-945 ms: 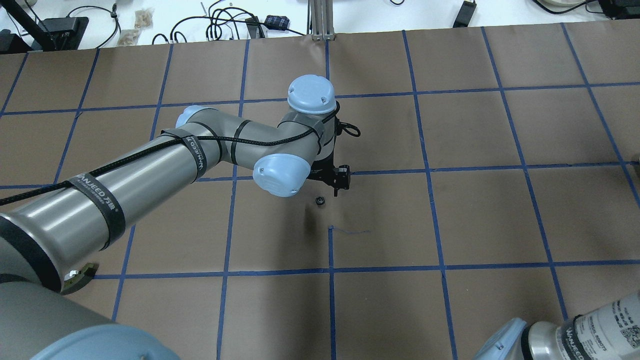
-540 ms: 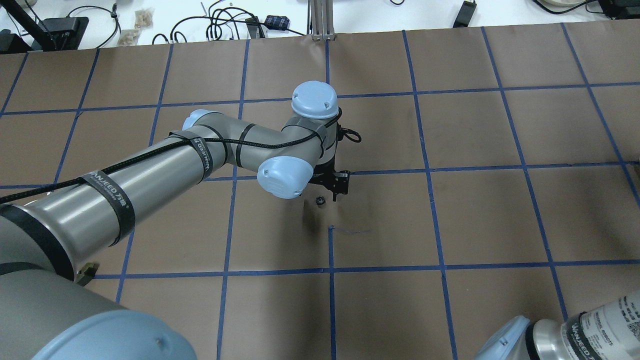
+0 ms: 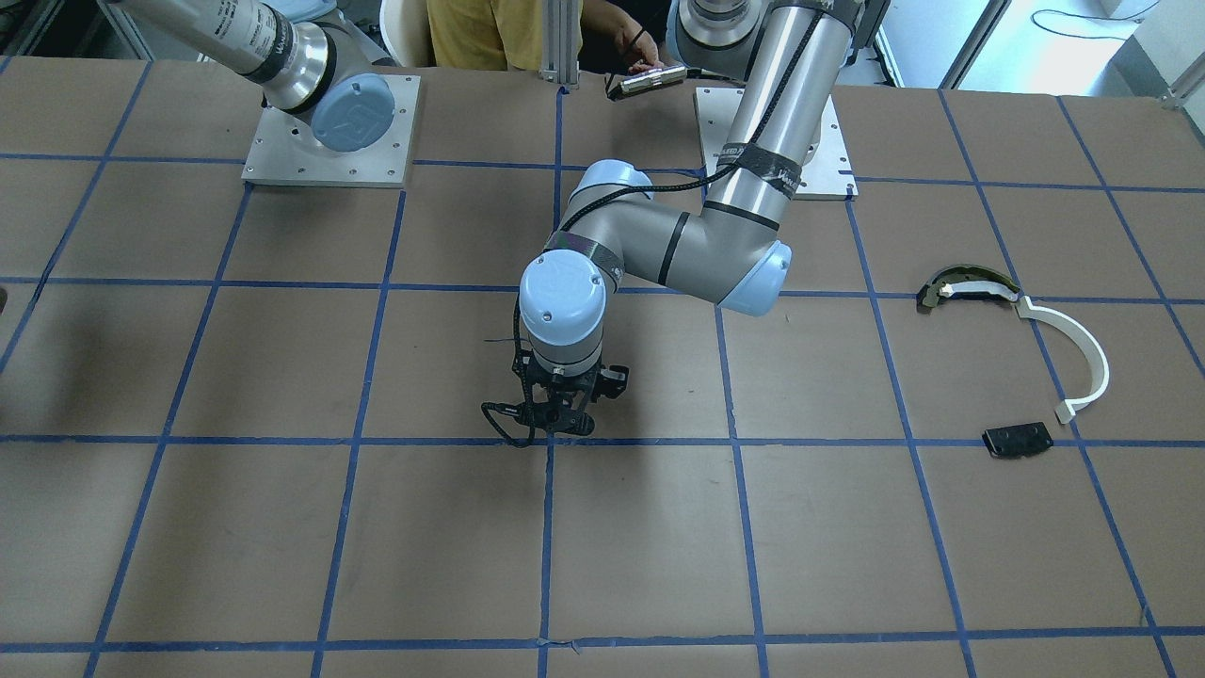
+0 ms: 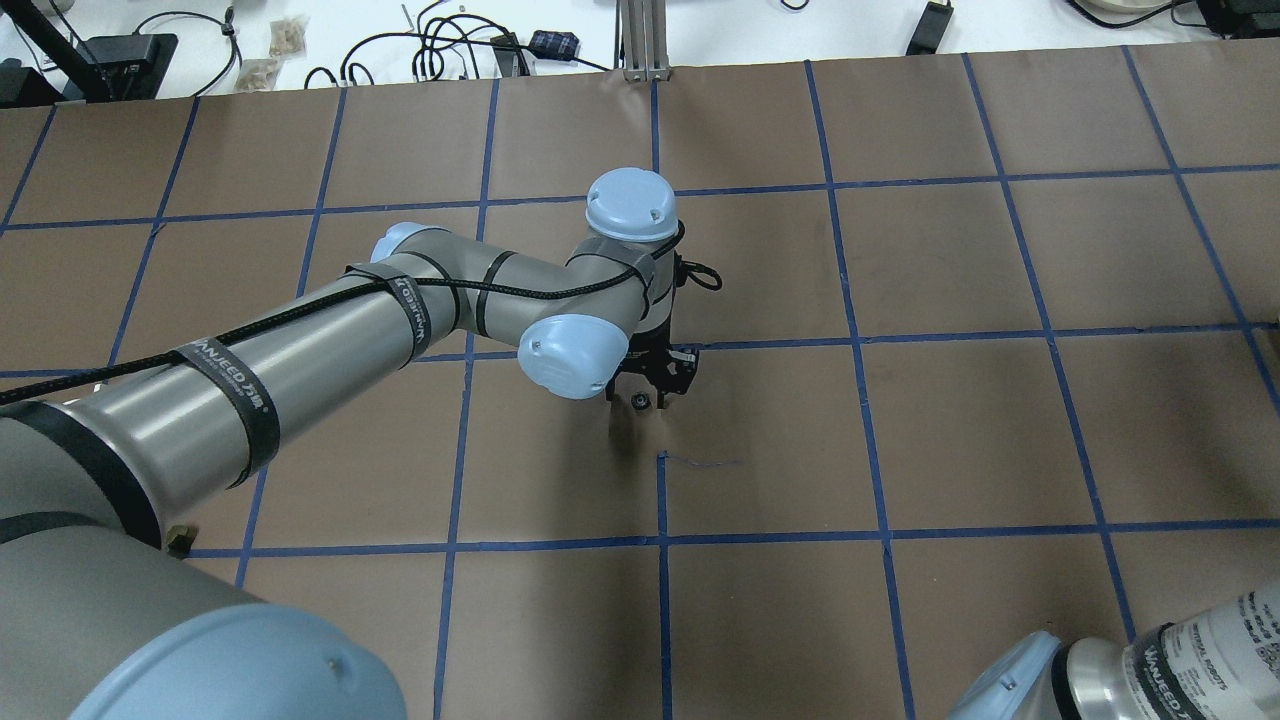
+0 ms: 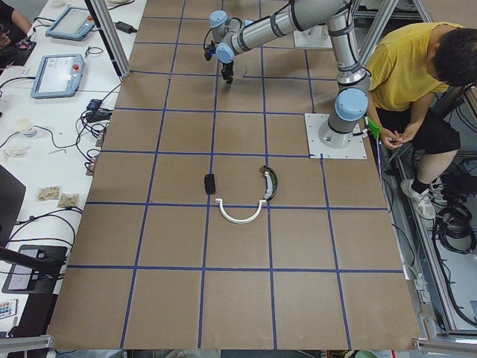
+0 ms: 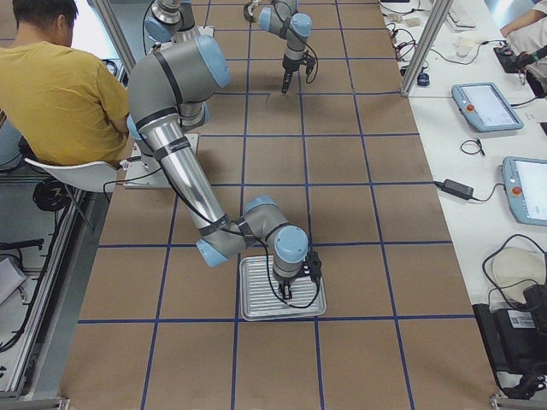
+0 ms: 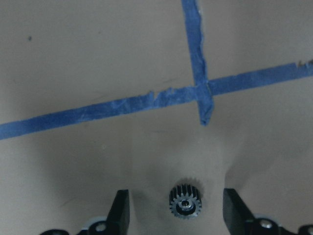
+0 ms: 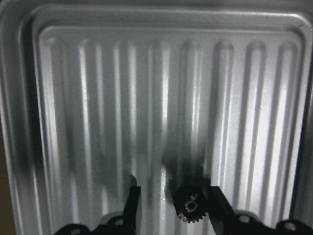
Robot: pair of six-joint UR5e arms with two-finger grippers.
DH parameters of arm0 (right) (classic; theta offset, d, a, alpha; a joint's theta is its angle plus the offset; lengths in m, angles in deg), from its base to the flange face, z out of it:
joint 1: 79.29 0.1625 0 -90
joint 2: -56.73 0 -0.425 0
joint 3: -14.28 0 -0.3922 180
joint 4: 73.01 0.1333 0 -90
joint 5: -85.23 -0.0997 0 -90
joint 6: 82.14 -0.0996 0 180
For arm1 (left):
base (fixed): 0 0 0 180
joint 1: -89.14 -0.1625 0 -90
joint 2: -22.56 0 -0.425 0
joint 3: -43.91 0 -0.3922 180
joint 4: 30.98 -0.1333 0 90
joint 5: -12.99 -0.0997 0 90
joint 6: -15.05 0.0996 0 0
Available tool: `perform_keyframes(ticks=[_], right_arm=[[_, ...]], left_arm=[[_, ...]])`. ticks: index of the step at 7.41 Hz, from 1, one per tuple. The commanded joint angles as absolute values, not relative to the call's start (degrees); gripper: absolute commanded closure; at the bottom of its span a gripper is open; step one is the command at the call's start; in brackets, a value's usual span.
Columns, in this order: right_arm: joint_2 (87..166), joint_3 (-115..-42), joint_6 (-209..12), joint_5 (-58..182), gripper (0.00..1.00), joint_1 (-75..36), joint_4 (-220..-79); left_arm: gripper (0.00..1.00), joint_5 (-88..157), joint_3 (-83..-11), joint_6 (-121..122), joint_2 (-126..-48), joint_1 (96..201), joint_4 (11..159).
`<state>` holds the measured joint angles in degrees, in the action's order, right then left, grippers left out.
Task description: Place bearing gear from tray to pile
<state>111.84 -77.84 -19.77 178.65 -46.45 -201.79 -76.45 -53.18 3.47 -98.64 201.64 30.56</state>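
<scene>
A tiny black toothed bearing gear (image 7: 186, 200) lies on the brown paper at mid-table (image 4: 640, 402). My left gripper (image 7: 177, 204) is open and low over it, one finger on each side, not touching; it also shows in the overhead view (image 4: 646, 396) and the front view (image 3: 555, 424). A second small black gear (image 8: 190, 205) lies in the ribbed metal tray (image 8: 73, 98). My right gripper (image 8: 174, 197) is open around that gear, which sits close to one finger. The pile lies apart: white arc strip (image 3: 1083, 358), dark olive-edged piece (image 3: 960, 287), flat black plate (image 3: 1017, 440).
The tray (image 6: 256, 307) sits at the table's end on my right; the pile (image 5: 240, 216) is towards my left end. Blue tape lines grid the brown paper. A seated person in yellow (image 5: 402, 82) is behind the arm bases. Cables and tablets lie beyond the far edge.
My left arm has come down and shifted over the gear on the paper; the fingers that stood beside and above it now straddle it. The gear has not moved.
</scene>
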Motion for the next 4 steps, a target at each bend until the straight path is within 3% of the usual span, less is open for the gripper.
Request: perform_keyframes(ticks=[1, 2, 4], right_arm=[[111.1, -77.5, -19.7, 179.6, 0.44, -46.5, -202.1], [111.1, -77.1, -19.6, 179.6, 0.54, -46.4, -202.1], [111.6, -77.1, -18.4, 179.7, 1.00, -46.5, -202.1]], left_arm=[[0.91, -76.7, -53.1, 3.4, -98.6, 201.6, 31.0], [1.00, -76.4, -53.0, 3.4, -98.5, 201.6, 31.0], [1.00, -77.4, -52.9, 2.8, -98.3, 201.6, 30.7]])
